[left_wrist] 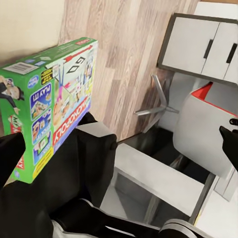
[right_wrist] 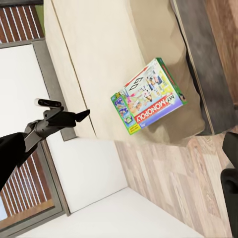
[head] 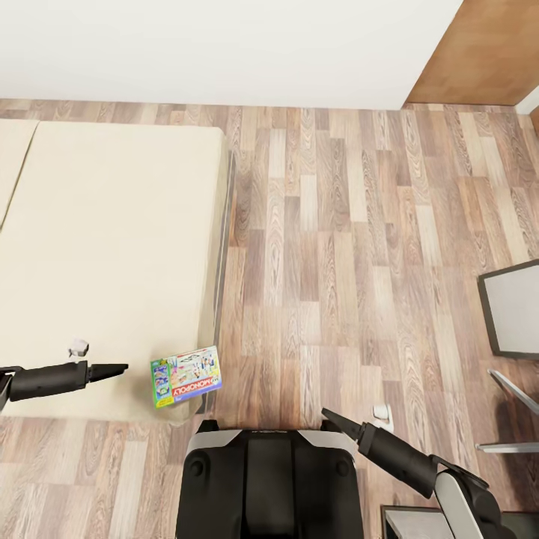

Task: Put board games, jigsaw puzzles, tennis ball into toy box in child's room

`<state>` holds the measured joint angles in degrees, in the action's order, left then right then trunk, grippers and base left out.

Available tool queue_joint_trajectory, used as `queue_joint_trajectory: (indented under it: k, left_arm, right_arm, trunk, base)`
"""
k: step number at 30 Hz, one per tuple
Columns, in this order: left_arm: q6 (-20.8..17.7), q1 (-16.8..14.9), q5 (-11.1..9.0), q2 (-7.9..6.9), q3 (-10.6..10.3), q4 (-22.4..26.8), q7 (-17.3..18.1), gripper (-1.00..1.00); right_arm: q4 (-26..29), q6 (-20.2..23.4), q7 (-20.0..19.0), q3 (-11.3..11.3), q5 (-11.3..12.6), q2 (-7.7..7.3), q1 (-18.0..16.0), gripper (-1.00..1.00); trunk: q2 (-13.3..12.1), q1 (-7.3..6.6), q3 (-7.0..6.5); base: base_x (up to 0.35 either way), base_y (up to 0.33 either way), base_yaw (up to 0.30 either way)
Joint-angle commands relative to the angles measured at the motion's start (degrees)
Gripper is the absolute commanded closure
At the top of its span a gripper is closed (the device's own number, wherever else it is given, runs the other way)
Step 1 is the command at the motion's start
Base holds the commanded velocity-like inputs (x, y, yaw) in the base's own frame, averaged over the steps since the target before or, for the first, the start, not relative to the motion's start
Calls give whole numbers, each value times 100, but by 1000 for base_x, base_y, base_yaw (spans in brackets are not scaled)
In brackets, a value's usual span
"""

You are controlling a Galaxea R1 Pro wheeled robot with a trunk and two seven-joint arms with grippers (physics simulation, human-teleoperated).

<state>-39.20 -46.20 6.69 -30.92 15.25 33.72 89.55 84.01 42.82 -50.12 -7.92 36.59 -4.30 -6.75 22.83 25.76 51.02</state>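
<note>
The flat, glossy Monopoly box (head: pixel 186 376), green-edged, lies at the lower middle-left of the frame on the bed's (head: pixel 112 247) near corner, overhanging its edge slightly. The left pincer (head: pixel 120 368), empty and wide open, points at it across smooth cream mattress. Broad wood-plank floor (head: pixel 352 247) lies open rightward. The right pincer's (head: pixel 329 416) spread I cannot tell.

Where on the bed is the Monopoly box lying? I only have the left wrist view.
Observer: The Monopoly box lies flat at the corner of the bed nearest the robot.
Operator: How is my left end effector placed?
Observer: The left end effector is over the mattress, to the box's left, pointing at it with a gap between.
Operator: And the right one?
Observer: The right end effector is over the wood floor beside the robot's base, away from the bed.
</note>
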Motion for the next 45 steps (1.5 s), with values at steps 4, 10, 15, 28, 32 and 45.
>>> queue_joint_trajectory:
  k: [4, 10, 15, 28, 32, 45]
  left_arm:
    - [-61, -3, 61, 6, 23, 3, 45, -100]
    - [-63, -3, 61, 13, 22, 4, 45, -100]
    - [-65, -3, 61, 18, 22, 4, 45, -100]
    - [-104, -3, 63, 24, 31, 7, 45, -100]
    - [-105, -3, 61, 24, 37, 6, 45, -100]
    - [-106, -3, 61, 28, 47, 9, 45, -100]
  right_arm:
    - [1, 33, -8, -8, 24, -1, 0, -100]
    - [1, 26, -21, -10, 31, 0, 4, -100]
    - [1, 25, -26, -13, 32, 0, 6, -100]
    - [1, 25, -33, -16, 26, 0, 6, -100]
    - [1, 25, -33, -13, 25, 0, 7, -100]
    - [1, 25, -38, -11, 36, 0, 7, -100]
  trunk:
    - [8, 2, -4]
    - [8, 2, -49]
    - [8, 2, -93]
    - [8, 2, -212]
    - [8, 2, -249]
    - [8, 2, -369]
  base:
    - [-146, 0, 0]
    - [-103, 0, 0]
    - [-25, 0, 0]
    - [-2, 0, 0]
    - [0, 0, 0]
    - [0, 0, 0]
